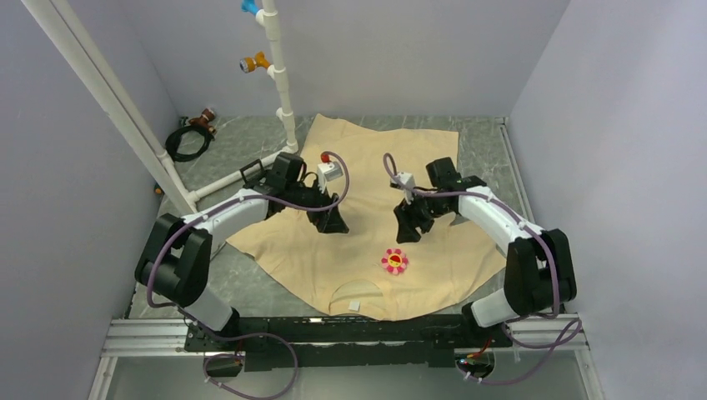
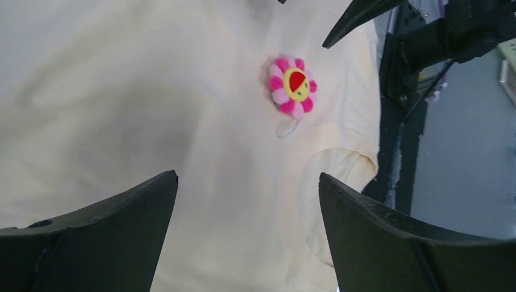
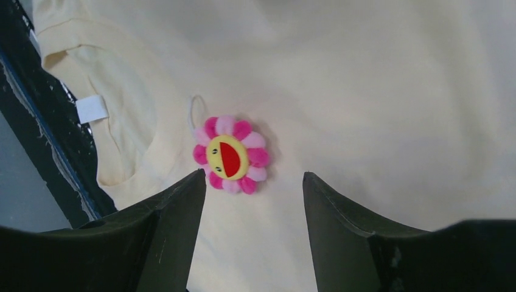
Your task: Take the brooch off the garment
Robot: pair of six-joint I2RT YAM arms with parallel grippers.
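I see the pink-petalled flower brooch with its yellow-and-red centre (image 1: 395, 262) lying flat on the large beige cloth T-shirt (image 1: 367, 150), just beside the round neckline, with the shirt spread over the grey marbled surface (image 1: 258, 283). My right claw (image 1: 410, 232) hangs released and empty near it, the brooch just off its fingertips, not between them and not touching. My left claw (image 1: 333, 223), also spread wide and holding nothing, hovers farther off on the brooch's other side.
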